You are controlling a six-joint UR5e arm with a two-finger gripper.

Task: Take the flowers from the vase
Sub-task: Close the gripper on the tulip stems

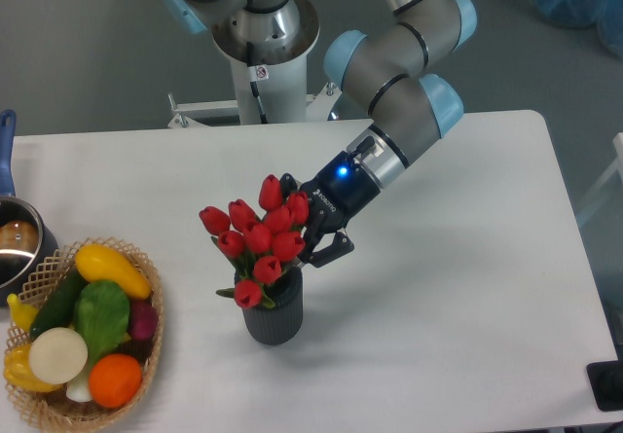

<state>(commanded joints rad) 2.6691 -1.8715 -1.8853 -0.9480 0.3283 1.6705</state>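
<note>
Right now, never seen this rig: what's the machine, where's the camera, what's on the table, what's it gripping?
The machine is a single jointed robot arm mounted behind a white table. The only picture comes from a fixed camera looking down on the table from the front. At the arm's tip is a two-finger pincer, closed around a bunch of red tulip flowers. The bunch sits in a short dark ribbed vase near the table's middle; the stems cannot be seen, so how far they are out is unclear. At the left stands a wicker basket of toy vegetables, and a pot with a blue handle shows at the left edge.
</note>
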